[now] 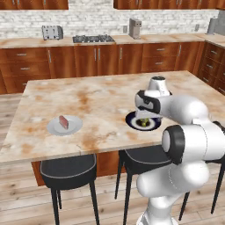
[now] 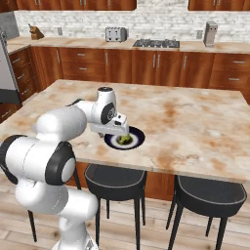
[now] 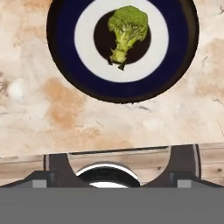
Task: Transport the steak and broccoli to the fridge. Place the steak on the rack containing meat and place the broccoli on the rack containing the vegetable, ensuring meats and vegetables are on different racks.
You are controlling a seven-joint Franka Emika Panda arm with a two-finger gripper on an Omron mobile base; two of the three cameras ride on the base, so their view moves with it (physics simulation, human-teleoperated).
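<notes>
The broccoli (image 3: 127,28), a green floret with a pale stem, lies in the middle of a dark blue and white plate (image 3: 65,65) near the island's front edge. My gripper (image 3: 120,164) hovers open just above and in front of this plate, nothing between its fingers. From the base views the broccoli (image 1: 143,122) (image 2: 125,139) peeks out under the hand (image 1: 147,113) (image 2: 117,129). The steak (image 1: 64,121), a pinkish-red slab, rests on a pale grey plate (image 1: 53,128) further left. A tall grey fridge side (image 2: 7,63) shows at the far left; its racks are out of view.
The marble island (image 1: 88,96) carries both plates. Black stools (image 1: 68,169) (image 2: 210,193) stand under its front edge. The back counter holds a toaster (image 1: 52,31) and a cooktop (image 1: 93,38).
</notes>
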